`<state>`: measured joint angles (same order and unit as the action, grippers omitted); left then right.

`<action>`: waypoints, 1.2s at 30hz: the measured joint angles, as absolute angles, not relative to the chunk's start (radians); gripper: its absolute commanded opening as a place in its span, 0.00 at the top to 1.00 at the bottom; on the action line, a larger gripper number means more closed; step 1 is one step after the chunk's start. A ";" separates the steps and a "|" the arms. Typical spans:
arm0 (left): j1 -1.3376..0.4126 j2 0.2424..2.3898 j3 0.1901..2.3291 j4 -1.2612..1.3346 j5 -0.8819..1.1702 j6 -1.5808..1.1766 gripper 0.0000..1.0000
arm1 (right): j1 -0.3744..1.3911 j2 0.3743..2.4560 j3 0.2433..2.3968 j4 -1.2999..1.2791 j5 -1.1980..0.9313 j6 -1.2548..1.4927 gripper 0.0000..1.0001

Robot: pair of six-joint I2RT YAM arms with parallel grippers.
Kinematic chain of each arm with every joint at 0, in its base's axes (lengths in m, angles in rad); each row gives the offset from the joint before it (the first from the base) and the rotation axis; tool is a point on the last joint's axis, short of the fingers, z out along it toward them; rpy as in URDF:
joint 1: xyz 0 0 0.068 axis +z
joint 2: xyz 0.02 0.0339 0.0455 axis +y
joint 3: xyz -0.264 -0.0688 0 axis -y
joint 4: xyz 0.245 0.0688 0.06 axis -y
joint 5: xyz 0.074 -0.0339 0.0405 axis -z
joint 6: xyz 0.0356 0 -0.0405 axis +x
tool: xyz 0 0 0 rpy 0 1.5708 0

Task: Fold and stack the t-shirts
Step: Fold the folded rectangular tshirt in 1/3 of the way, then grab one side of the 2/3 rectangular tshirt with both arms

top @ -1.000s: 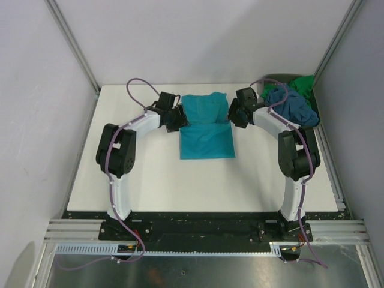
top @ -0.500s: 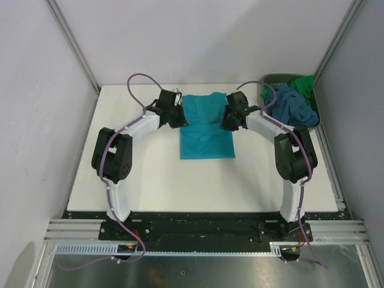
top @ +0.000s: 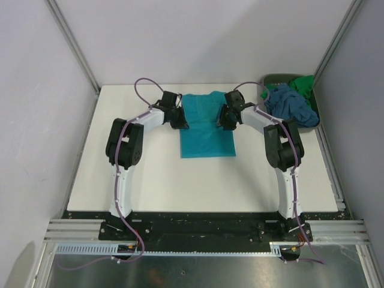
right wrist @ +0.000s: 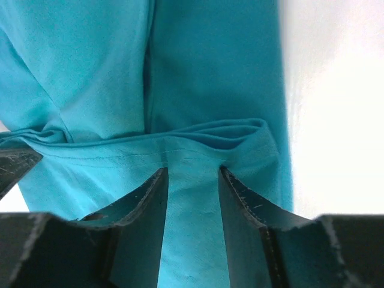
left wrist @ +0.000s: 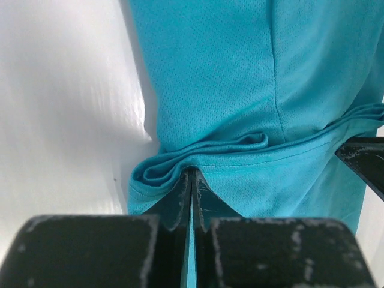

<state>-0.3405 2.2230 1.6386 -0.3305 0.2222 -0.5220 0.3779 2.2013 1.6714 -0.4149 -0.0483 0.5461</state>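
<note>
A teal t-shirt (top: 207,129) lies partly folded on the white table (top: 150,174), its sides turned in. My left gripper (top: 180,119) is at its left edge. In the left wrist view the left gripper (left wrist: 192,175) is shut on the bunched teal t-shirt (left wrist: 228,90) hem, a thin strip of cloth between the fingers. My right gripper (top: 227,118) is at the right edge. In the right wrist view the right gripper (right wrist: 192,173) has its fingers apart, with the teal t-shirt (right wrist: 198,72) lying flat between them. A slate-blue t-shirt (top: 292,107) and a green t-shirt (top: 303,83) are heaped at the back right.
A grey-green bin (top: 271,78) at the table's back right corner holds the two heaped shirts. Metal frame posts and white walls close in the back and both sides. The right arm's elbow (top: 282,147) stands just in front of the bin.
Both grippers moved inward onto the teal shirt's side edges. The left gripper closed on the cloth. The right jaws narrowed, then spread again. Both elbows swung toward the back.
</note>
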 measured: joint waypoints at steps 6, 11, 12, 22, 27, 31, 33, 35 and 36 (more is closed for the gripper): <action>-0.311 2.254 1.673 -0.319 0.255 -0.523 0.96 | 0.349 2.203 1.680 -0.426 -0.047 0.549 0.50; -0.311 2.254 1.673 -0.319 0.256 -0.523 0.94 | 0.336 2.203 1.680 -0.427 -0.059 0.550 0.52; -0.311 2.254 1.674 -0.319 0.256 -0.522 0.94 | 0.333 2.203 1.680 -0.428 -0.063 0.551 0.53; -0.307 2.253 1.689 -0.339 0.267 -0.513 0.93 | 0.252 2.266 1.863 -0.535 -0.109 0.590 0.76; -0.300 2.236 1.689 -0.357 0.274 -0.509 0.87 | 0.229 2.298 1.934 -0.588 -0.112 0.595 0.73; -0.296 2.149 1.644 -0.361 0.291 -0.507 0.85 | 0.239 2.248 1.824 -0.574 -0.109 0.592 0.71; -0.295 2.066 1.586 -0.359 0.297 -0.513 0.85 | 0.249 2.172 1.687 -0.562 -0.104 0.590 0.73; -0.294 1.970 1.506 -0.350 0.299 -0.524 0.85 | 0.262 2.097 1.576 -0.556 -0.103 0.590 0.74; -0.294 1.922 1.465 -0.351 0.300 -0.529 0.85 | 0.270 2.057 1.524 -0.559 -0.103 0.591 0.75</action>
